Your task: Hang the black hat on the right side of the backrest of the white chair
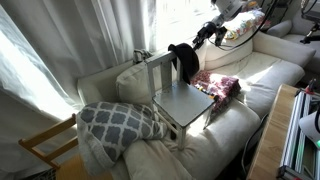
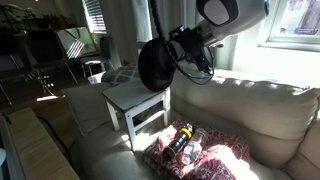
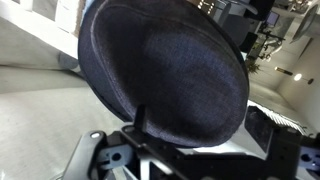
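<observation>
Item: black hat point(image 1: 184, 60) on white chair point(image 1: 185, 104), hand point(image 2: 178, 55) wide.
The black hat was found hung over an end post of the backrest point(image 1: 157, 72), the white chair being set on a pale sofa point(image 1: 270, 75). The hand was held just beside the crown, its fingers point(image 3: 95, 152) spread wide and closed on nothing. A grey patterned cushion point(image 1: 118, 122) was laid just beside the chair.

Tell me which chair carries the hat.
The white chair on the sofa: the black hat hangs at the top of its backrest. The bare-wood chair beside the sofa shows no hat.
</observation>
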`<control>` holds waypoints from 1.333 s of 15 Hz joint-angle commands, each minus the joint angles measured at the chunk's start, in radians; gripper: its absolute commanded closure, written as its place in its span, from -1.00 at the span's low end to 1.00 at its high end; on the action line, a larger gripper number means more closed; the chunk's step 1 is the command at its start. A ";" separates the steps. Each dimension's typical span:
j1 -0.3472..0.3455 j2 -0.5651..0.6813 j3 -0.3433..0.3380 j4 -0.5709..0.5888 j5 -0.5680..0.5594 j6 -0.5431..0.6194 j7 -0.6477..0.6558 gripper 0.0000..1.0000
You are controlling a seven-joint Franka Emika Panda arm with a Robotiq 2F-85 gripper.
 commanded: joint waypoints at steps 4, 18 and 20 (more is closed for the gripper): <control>0.028 -0.093 -0.031 0.035 -0.138 0.039 0.010 -1.00; 0.011 -0.352 -0.050 0.033 -0.379 0.145 0.005 -1.00; -0.005 -0.323 -0.034 0.079 -0.355 0.114 0.008 -1.00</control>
